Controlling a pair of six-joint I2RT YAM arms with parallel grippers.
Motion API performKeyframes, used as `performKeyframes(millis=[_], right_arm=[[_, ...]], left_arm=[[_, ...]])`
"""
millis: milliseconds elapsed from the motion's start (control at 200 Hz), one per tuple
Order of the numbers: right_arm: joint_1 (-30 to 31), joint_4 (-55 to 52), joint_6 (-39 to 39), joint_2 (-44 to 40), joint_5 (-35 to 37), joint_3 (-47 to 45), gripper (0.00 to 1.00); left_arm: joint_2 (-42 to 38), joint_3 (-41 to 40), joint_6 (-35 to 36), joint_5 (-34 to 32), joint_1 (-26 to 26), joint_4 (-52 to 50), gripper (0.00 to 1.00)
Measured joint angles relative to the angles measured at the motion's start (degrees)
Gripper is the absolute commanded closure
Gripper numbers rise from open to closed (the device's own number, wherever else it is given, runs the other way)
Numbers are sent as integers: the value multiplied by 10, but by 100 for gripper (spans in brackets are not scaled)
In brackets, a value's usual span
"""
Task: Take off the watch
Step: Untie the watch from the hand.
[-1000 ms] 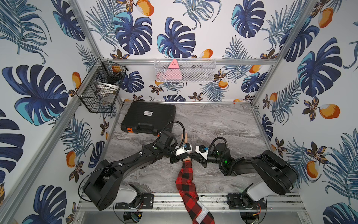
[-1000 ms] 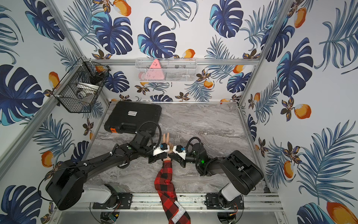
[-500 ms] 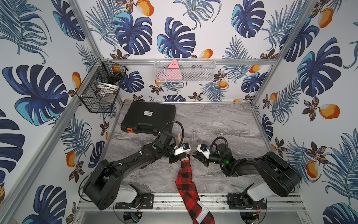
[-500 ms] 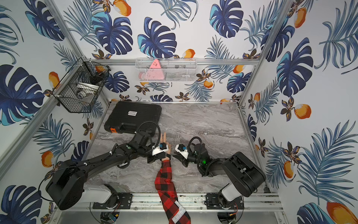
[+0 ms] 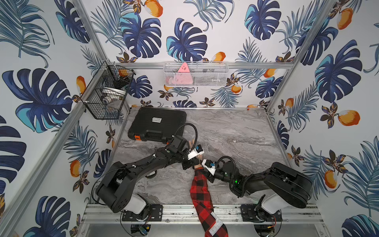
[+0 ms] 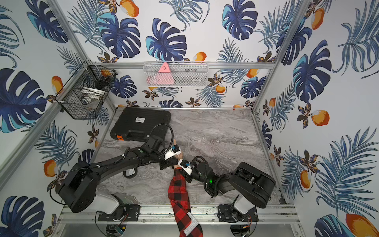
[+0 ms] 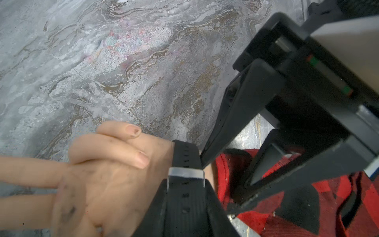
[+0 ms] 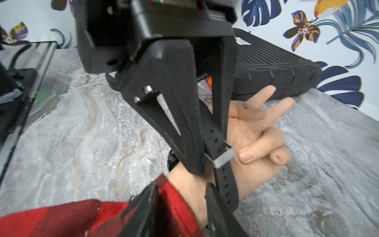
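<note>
Tool on my left arm is pinched almost closed on the small black wristwatch with a ridged rubber strap. The strap's loose, hole-punched end runs up between the two fingers, just past the flat silver buckle.

The tool on my right arm stands partly open and grips nothing. One fingertip sits right at the strap's edge and the other hangs over the cuff of a red-and-black checked sleeve, with bare wrist between them.

The black wristwatch is wrapped around the wrist of a pale, flesh-coloured hand, with the buckle on the palm side. Its dial is out of sight. The hand lies palm towards my right wrist camera, two fingers stretched out and two curled in, on the grey marbled bench.

In both top views my two tools meet over that wrist near the front middle of the bench, and the sleeve trails back over the front rail between my arm bases.

Further out, a large black ribbed hard case with an orange latch lies flat at the far left corner of the bench. A black wire basket hangs on the left wall. A white mesh basket on the back wall holds a pink triangle.
</note>
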Motion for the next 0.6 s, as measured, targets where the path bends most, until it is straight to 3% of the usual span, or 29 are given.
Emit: performKeyframes(millis=[250,600], right_arm=[[8,79,4,33,107,-18,62],[13,126,12,59,102,-14,63]], left_arm=[[4,5,0,-12,0,-18,86],[13,11,-3,-12,-2,-33,86]])
